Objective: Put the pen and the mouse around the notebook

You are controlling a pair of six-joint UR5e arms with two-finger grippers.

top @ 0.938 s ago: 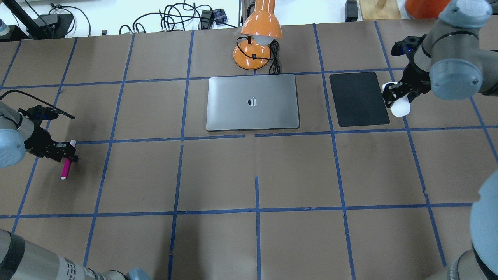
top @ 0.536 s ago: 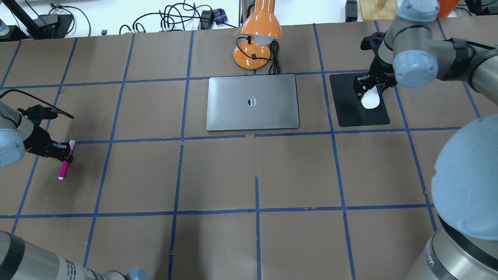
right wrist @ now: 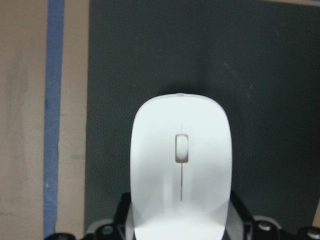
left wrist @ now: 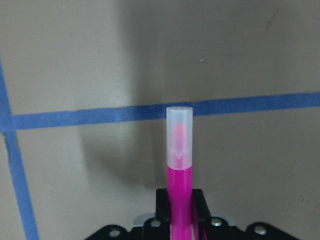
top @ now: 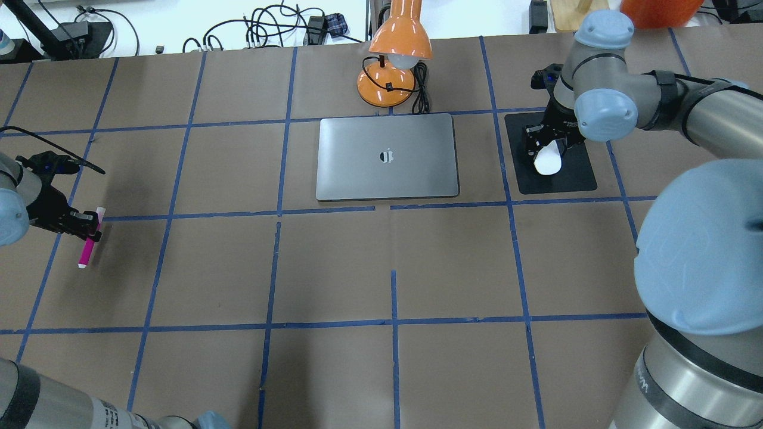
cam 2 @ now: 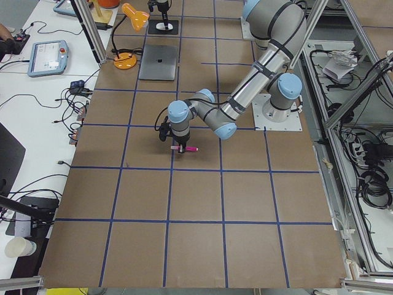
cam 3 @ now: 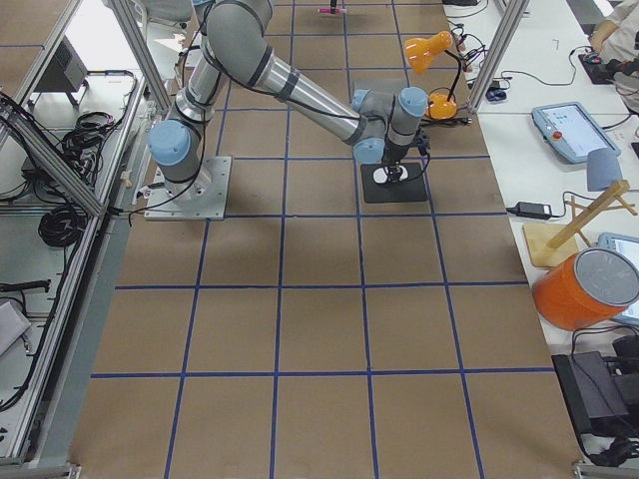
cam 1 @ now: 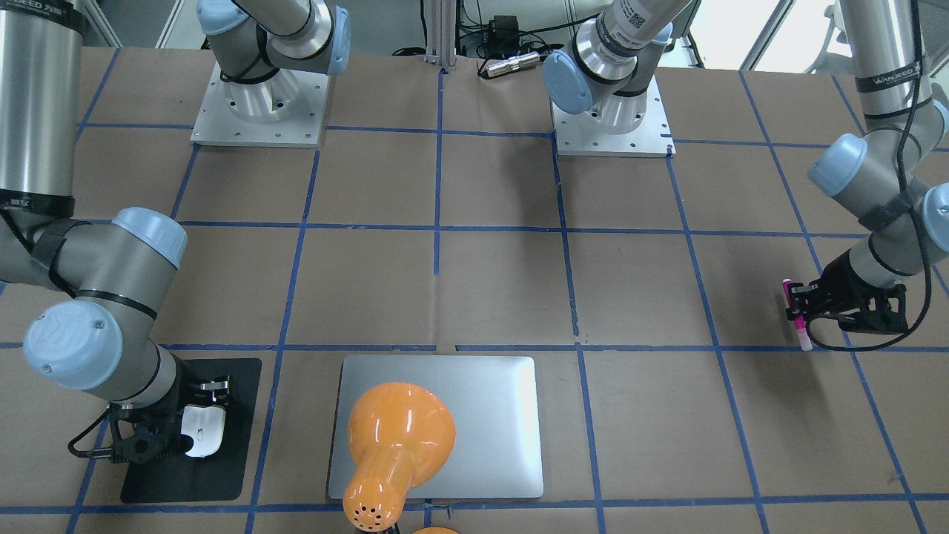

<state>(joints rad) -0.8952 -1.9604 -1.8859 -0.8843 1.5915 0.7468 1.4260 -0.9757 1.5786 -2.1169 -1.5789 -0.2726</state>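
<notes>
The pink pen (top: 86, 247) sits far to the left of the notebook (top: 357, 173), with my left gripper (top: 90, 229) shut on its middle. In the left wrist view the pen (left wrist: 180, 165) sticks out from the jaws, pale cap end forward, over a blue tape line. My right gripper (top: 543, 149) is shut on the white mouse (top: 548, 162) over the black mat (top: 566, 179), just right of the notebook. The right wrist view shows the mouse (right wrist: 181, 160) between the jaws above the mat (right wrist: 200, 50). From the front, pen (cam 1: 798, 326), mouse (cam 1: 205, 432) and notebook (cam 1: 489, 423) are all visible.
An orange desk lamp (top: 396, 53) with its cord stands just behind the notebook and overhangs it in the front view (cam 1: 397, 430). Cables and devices lie beyond the table's far edge. Brown paper with blue tape lines covers the table.
My right gripper has carried the mouse leftward from the mat's right edge to over the mat. My left gripper has closed on the pen and has barely moved.
</notes>
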